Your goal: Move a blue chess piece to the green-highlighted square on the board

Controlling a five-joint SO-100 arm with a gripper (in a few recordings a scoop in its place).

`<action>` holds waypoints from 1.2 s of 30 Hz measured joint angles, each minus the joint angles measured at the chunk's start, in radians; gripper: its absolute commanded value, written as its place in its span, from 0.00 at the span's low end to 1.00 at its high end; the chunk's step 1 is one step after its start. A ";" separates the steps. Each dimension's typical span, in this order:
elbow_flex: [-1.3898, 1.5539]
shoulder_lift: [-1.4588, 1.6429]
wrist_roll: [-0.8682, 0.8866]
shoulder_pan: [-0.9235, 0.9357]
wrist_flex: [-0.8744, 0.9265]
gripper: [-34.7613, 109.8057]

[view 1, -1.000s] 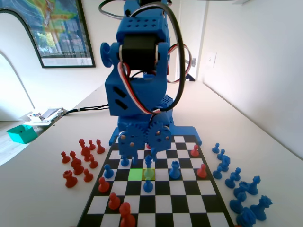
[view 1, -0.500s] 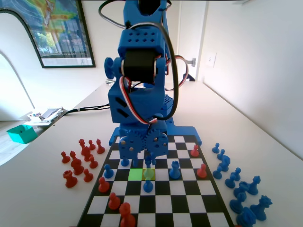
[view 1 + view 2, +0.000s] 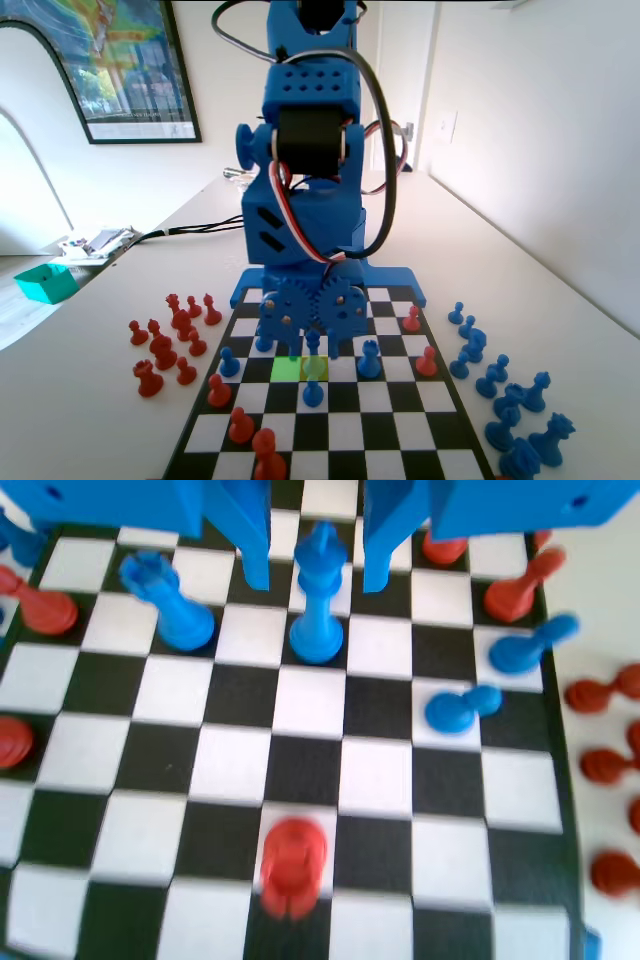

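My gripper [image 3: 316,580] hangs open, jaws either side of the blue chess piece [image 3: 318,595], not touching. It stands on the board [image 3: 300,770] beside the green-highlighted square [image 3: 287,368].

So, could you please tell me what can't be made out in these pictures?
- Fixed view: the gripper hides the blue chess piece's top.
- Fixed view: the board's near rows are cut off by the bottom edge.
- Wrist view: the red piece is too blurred to identify.

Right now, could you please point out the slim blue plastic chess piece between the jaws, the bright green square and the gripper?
slim blue plastic chess piece [image 3: 319,605]: wrist view, its stem.
bright green square [image 3: 287,368]: fixed view, its bare centre.
gripper [image 3: 316,575]: wrist view, midway between fingertips.
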 measured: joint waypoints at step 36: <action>0.020 0.000 -0.012 0.020 0.052 0.25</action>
